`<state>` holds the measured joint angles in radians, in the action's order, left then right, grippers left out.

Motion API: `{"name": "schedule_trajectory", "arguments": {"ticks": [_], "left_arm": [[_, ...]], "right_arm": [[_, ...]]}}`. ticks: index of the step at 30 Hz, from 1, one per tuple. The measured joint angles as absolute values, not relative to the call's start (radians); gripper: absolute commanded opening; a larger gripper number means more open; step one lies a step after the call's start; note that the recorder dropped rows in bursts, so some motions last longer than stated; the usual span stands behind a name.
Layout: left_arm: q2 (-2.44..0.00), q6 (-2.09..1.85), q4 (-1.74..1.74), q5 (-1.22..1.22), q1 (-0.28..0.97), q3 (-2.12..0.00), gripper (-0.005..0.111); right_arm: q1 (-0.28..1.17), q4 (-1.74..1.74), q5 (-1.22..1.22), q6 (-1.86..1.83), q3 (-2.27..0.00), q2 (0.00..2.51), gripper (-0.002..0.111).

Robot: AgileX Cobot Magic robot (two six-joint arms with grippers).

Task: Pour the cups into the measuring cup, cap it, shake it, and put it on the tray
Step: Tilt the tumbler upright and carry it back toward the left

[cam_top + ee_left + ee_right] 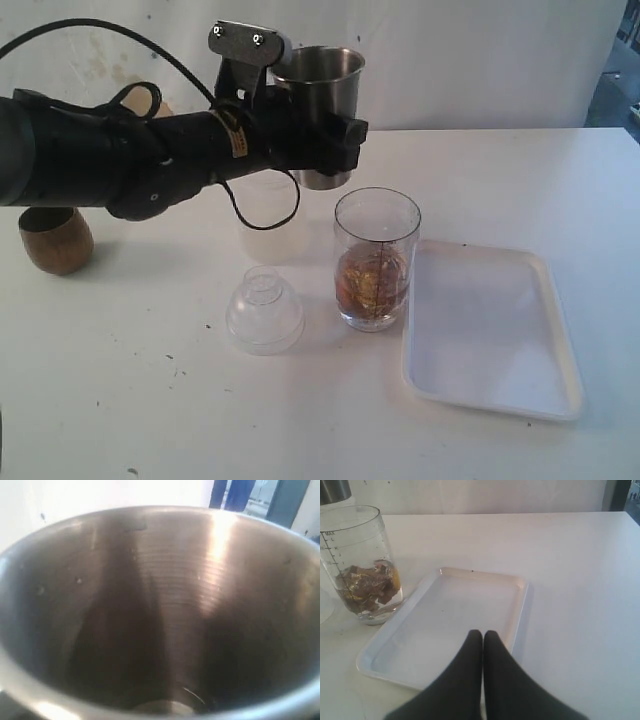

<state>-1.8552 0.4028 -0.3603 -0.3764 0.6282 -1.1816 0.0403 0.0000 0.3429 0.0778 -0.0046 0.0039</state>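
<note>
Your left gripper is clamped on the tapered brushed-steel tumbler, held upright above and just behind the tall clear plastic measuring cup.

Nearest you, the flat white rounded-corner plastic tray lies toward the table's right edge. Your right gripper is held short of it, on its near side, black fingers pressed together on nothing. The clear plastic dome lid sits left of the measuring cup, which stands beside the tray's far-left corner with brown and yellow pieces at its bottom. Farther back stands the frosted tapered cup. The rounded brown wooden cup sits by the left edge.
</note>
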Motion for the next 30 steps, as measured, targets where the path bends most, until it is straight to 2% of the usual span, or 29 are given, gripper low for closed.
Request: {"name": "schedule_trajectory", "arguments": {"ticks": [5,17,25,30], "left_arm": [[-1.855,0.413,-0.36,-0.483,0.628,-1.133,0.0],[-1.772,0.366,-0.36,-0.455,0.603,-1.124,0.0],[-1.582,0.35,-0.36,-0.372,0.523,-1.087,0.0],[-1.463,0.339,-0.354,-0.378,0.397,-0.973,0.0]], "right_arm": [[0.04,0.0,0.343,0.078,-0.005,0.004,0.0],[0.04,0.0,0.343,0.078,-0.005,0.004,0.0],[0.04,0.0,0.343,0.078,-0.005,0.004,0.0],[0.04,0.0,0.343,0.078,-0.005,0.004,0.0]]}}
